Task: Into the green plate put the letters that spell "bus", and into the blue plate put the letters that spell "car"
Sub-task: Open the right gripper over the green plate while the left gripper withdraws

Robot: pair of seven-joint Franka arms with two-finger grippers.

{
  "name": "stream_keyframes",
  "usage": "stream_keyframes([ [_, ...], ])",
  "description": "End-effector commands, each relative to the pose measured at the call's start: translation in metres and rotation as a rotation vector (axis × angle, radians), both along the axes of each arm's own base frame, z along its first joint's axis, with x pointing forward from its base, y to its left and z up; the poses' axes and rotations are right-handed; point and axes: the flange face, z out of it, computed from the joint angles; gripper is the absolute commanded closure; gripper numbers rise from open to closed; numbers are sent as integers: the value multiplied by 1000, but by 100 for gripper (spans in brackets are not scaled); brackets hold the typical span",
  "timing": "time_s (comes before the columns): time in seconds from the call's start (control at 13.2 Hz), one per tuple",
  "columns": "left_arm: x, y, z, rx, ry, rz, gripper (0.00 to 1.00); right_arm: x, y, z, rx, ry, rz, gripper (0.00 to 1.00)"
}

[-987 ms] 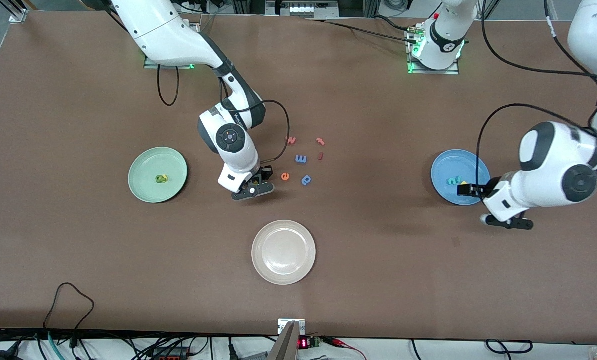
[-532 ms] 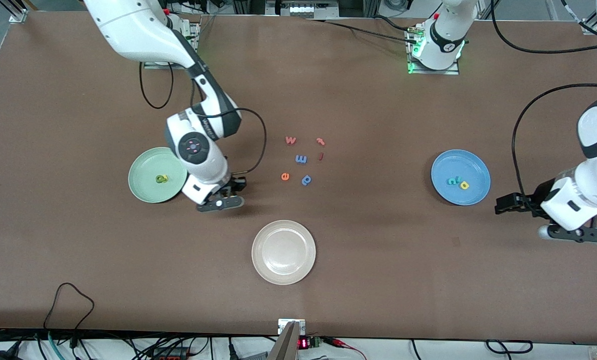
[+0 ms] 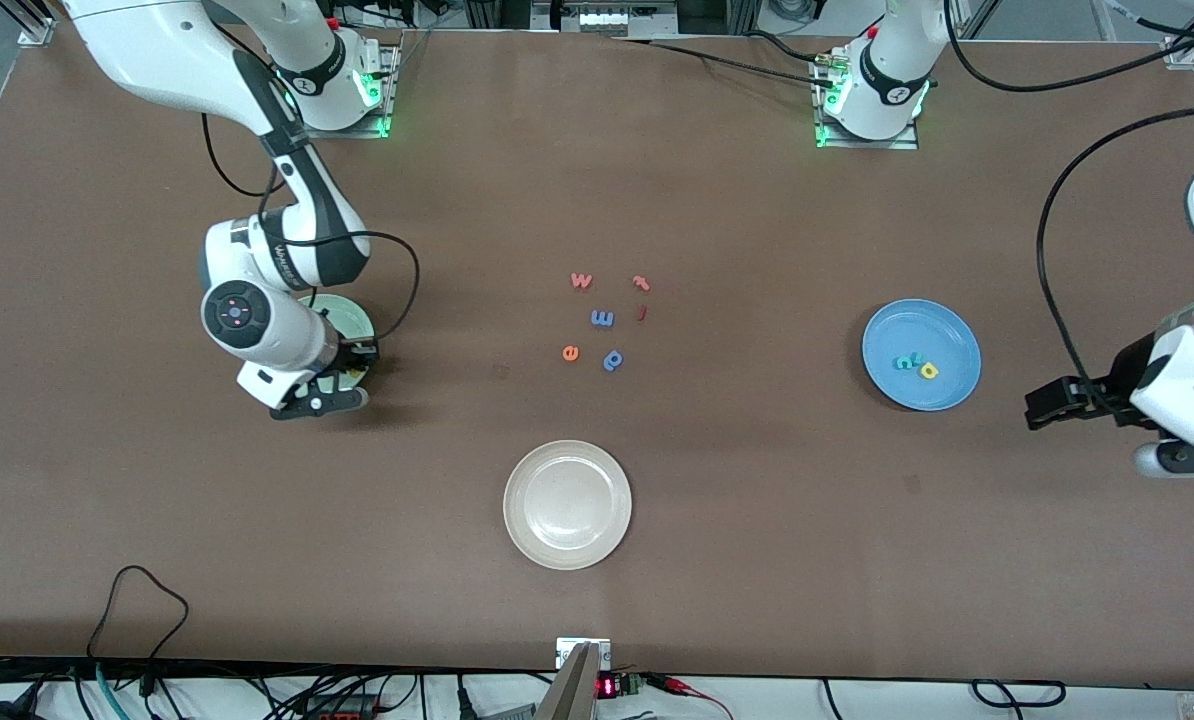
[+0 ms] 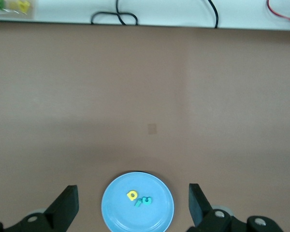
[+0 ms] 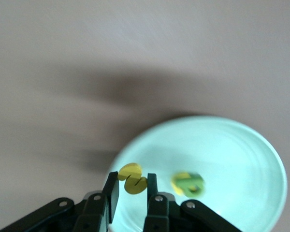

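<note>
Risk of dropping the yellow s (image 5: 132, 178) short of the dish: pinched by its edge between the shut fingers of the right gripper (image 3: 329, 391), over the rim of the green plate (image 3: 355, 318) rather than its middle, so an early release could send it onto the rim or off onto the counter (image 3: 717, 520). Could also cling to a fingertip on opening, being so light and thin. Already lying in that plate, a green b and yellow u (image 5: 188, 184) touching each other; a low pass might knock them. Blue plate (image 3: 947, 385), toward the left arm's end of the counter, holding the yellow a (image 3: 927, 371) and two teal letters (image 3: 905, 361) bunched together. Left gripper (image 3: 1057, 408) empty, fingers wide apart, moving up and away from that plate near the counter's edge. Spare letters (image 3: 602, 319) clustered mid-counter, small, flat, foam-like, bright in colour.
</note>
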Motion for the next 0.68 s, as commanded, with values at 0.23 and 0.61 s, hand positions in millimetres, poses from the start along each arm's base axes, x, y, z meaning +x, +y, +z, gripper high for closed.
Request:
stream_keyframes([
  [0.23, -82, 5, 36, -19, 47, -19, 0, -34, -67, -5, 15, 63, 11, 58],
  [0.61, -124, 2, 36, -20, 57, -23, 0, -17, -68, 57, 21, -9, 9, 0],
])
